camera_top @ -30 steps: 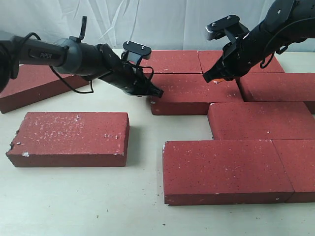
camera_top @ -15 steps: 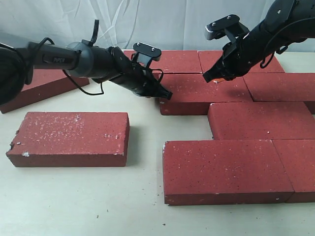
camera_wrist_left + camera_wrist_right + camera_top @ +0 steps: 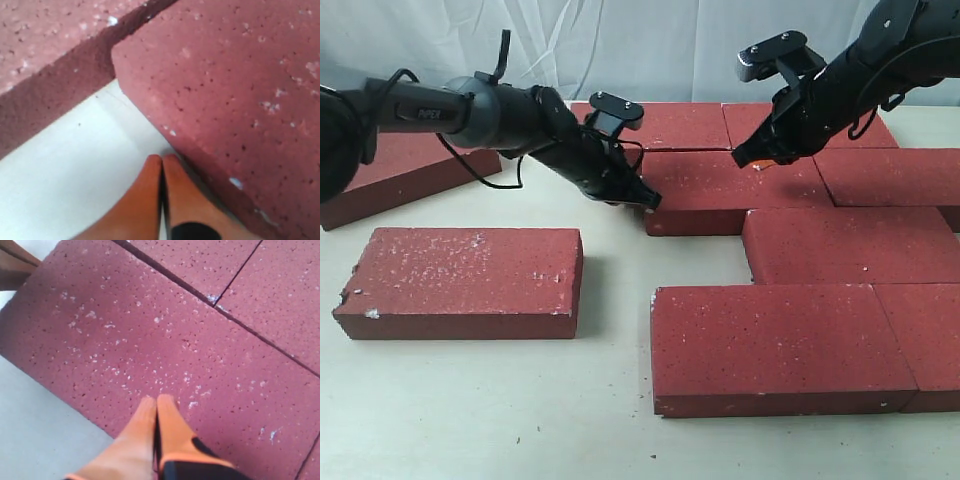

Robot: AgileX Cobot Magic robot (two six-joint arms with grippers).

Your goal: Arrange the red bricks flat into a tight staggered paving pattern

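Exterior view: the left arm reaches in low from the tabletop's [image 3: 470, 410] left edge, stretched nearly level and sloping down toward the middle, with a black cable looping off its sleeve. The left claw [image 3: 648, 200] is clenched on nothing, its tip at the left end of the middle brick [image 3: 730, 190]. The right arm comes down steeply from the far right corner with its wrist bent. The right claw [image 3: 745, 158] is likewise pinched closed and empty, its tip at that brick's far edge. The red bricks [image 3: 820, 250] lie flat in offset rows with tight joints, covering much of the tabletop's right half from the far edge, with a bare strip left in front of the nearest row. A lone brick [image 3: 460, 275] lies flat near the left edge, well apart from the rows. A slanted brick [image 3: 390, 175] sits behind it toward the far left corner. All are rectangular slabs, dark red and gritty, flecked white, with chipped corners.

Left wrist view: two smooth orange fingertips [image 3: 147, 190] are pressed together just beside the middle brick's [image 3: 240, 75] pitted side face; whether they touch it I cannot tell. Pale tabletop [image 3: 70, 170] shows in the gap to a neighbouring brick [image 3: 40, 30].

Right wrist view: the orange fingertips [image 3: 170, 425] meet over the middle brick's [image 3: 150, 340] speckled top. Thin dark joints separate it from the bricks beyond.
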